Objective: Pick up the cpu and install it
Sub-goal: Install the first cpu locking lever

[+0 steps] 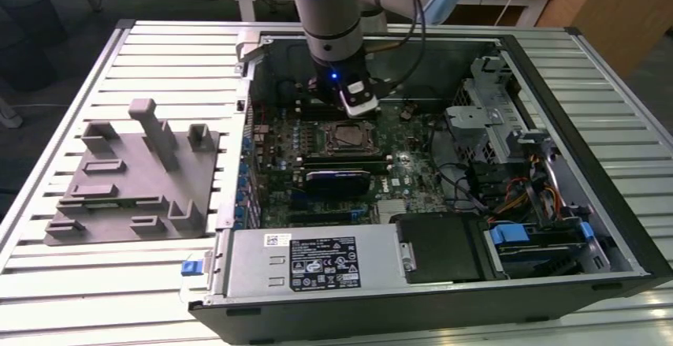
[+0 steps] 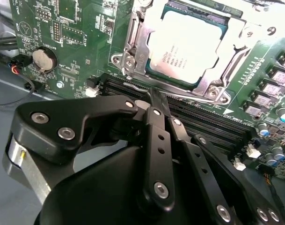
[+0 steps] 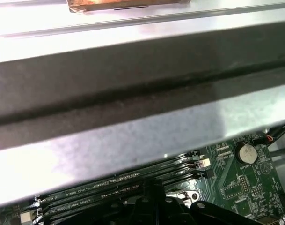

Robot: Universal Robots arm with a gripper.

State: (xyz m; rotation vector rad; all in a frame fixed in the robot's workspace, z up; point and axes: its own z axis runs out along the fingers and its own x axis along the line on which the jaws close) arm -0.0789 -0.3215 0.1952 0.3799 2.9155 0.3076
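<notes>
The cpu (image 2: pixel 186 44), a flat silver-grey square chip, lies in the socket frame (image 2: pixel 133 56) on the green motherboard; in the exterior view the cpu (image 1: pixel 345 135) sits mid-board inside the open computer case. My gripper (image 2: pixel 150 101) hangs just beside the socket, over the memory slots (image 2: pixel 208 119), with its black fingers (image 2: pixel 156 122) drawn together and nothing between them. In the exterior view the gripper (image 1: pixel 360 109) is directly behind the socket, a little above the board. The first wrist view catches the gripper's tip (image 3: pixel 154 199) low against the case wall (image 3: pixel 133 93).
A grey moulded tray (image 1: pixel 131 180) lies on the slatted table at the exterior view's left. Inside the case are a black card (image 1: pixel 336 180), the power supply (image 1: pixel 305 263), a drive cage (image 1: pixel 494 117) with cables, and a coin battery (image 2: pixel 43 59).
</notes>
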